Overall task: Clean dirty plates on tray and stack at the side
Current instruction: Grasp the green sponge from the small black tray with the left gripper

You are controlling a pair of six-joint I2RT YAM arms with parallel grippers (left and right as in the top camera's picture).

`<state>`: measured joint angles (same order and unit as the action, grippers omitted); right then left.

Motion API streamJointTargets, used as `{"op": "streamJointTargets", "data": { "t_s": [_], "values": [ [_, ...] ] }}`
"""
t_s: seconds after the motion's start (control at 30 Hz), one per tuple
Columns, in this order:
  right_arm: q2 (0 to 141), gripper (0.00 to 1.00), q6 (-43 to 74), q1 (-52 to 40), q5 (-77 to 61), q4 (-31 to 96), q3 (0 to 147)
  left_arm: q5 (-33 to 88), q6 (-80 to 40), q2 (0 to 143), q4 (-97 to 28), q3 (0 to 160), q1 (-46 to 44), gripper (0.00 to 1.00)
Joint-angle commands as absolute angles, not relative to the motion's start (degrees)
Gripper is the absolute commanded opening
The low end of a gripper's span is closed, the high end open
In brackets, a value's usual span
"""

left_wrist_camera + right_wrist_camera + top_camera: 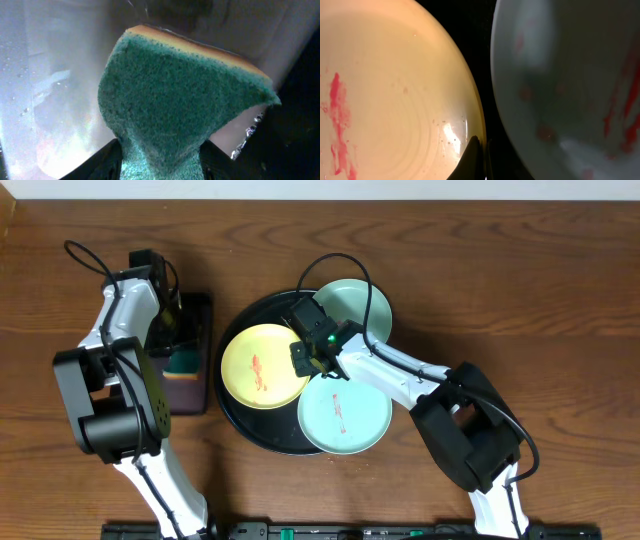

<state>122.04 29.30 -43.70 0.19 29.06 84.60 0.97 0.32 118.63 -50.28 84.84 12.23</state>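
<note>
The black round tray point(240, 420) holds three dirty plates: a pale yellow plate point(262, 365) on the left, one mint plate point(352, 308) at the back right and another mint plate point(345, 413) at the front right. All show reddish smears. My right gripper point(308, 358) is shut on the right rim of the yellow plate point(395, 90), fingertips point(482, 155) pinching the edge, with a mint plate point(570, 90) just beside. My left gripper point(170, 325) is closing on the teal sponge point(175, 100), fingers point(160, 165) squeezing its lower end.
A small dark rectangular tray point(190, 395) lies left of the round tray, under my left gripper; its shiny wet floor point(50, 75) shows behind the sponge. The wooden table point(560, 300) surrounds both. The tray's black floor point(480, 50) shows between the two plates.
</note>
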Motion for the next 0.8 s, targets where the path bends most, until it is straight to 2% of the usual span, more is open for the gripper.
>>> {"op": "streamJointTargets", "data": {
  "t_s": [0.0, 0.1, 0.17, 0.23, 0.47, 0.77],
  "values": [
    [123.79, 0.01, 27.57, -44.58, 1.04, 29.58, 85.03, 1.06, 0.84, 120.36, -50.04, 84.42, 12.32, 0.43],
    [123.79, 0.01, 27.57, -44.58, 1.04, 29.54, 85.01, 1.06, 0.82, 120.36, -49.41, 84.42, 12.32, 0.38],
    [123.79, 0.01, 27.57, -44.58, 1.04, 29.56, 85.03, 1.06, 0.82, 120.36, -48.71, 84.42, 12.32, 0.29],
    [123.79, 0.01, 27.55, -44.58, 1.02, 29.56, 85.01, 1.04, 0.82, 120.36, -48.49, 84.42, 12.32, 0.08],
    [123.79, 0.01, 27.57, -44.58, 1.02, 29.54, 85.03, 0.91, 0.82, 118.19, -51.27, 86.24, 12.32, 0.07],
    [123.76, 0.01, 25.41, -43.72, -3.57, 29.28, 85.06, 5.32, 0.03, 103.46, -58.5, 88.97, 11.73, 0.07]
  ]
}}
